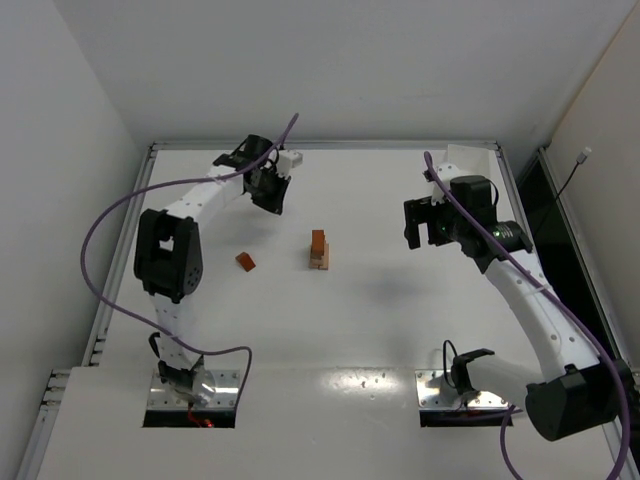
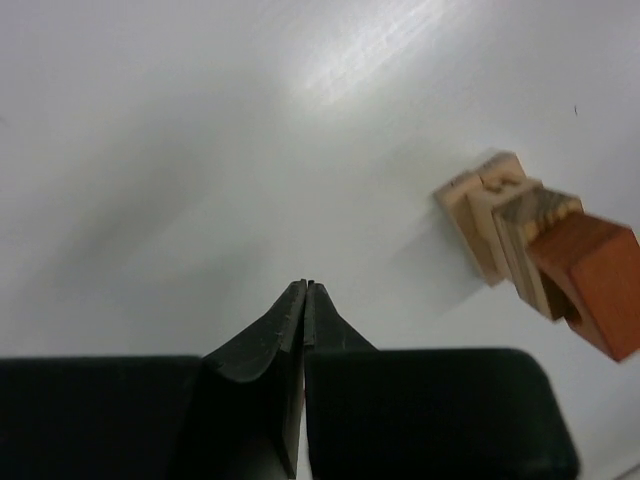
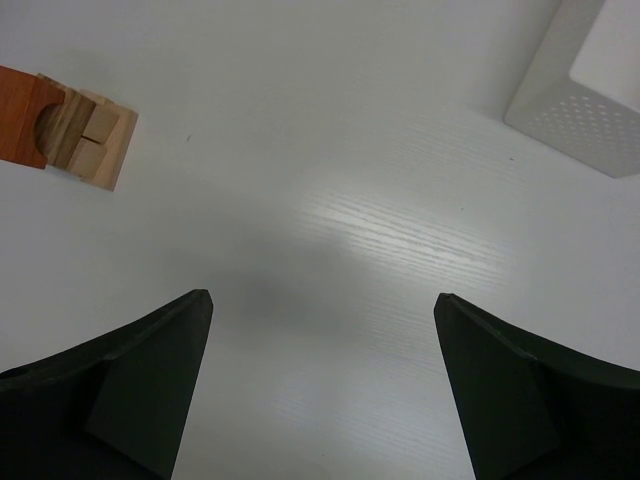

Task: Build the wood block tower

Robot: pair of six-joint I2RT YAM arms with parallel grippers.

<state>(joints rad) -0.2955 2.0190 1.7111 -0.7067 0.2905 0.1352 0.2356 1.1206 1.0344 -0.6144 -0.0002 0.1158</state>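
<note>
Tower [image 1: 319,250]: one.
Loose block [image 1: 245,261]: one — overhead view only.
Left gripper [image 2: 305,290]: pressed together, empty.
Right gripper [image 3: 320,300]: spread wide — empty.

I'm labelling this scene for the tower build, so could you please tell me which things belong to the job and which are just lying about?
Belongs to the job:
- the tower of tan blocks topped in reddish-orange
- the loose reddish-orange block to its left

Just lying about:
- the white box
</note>
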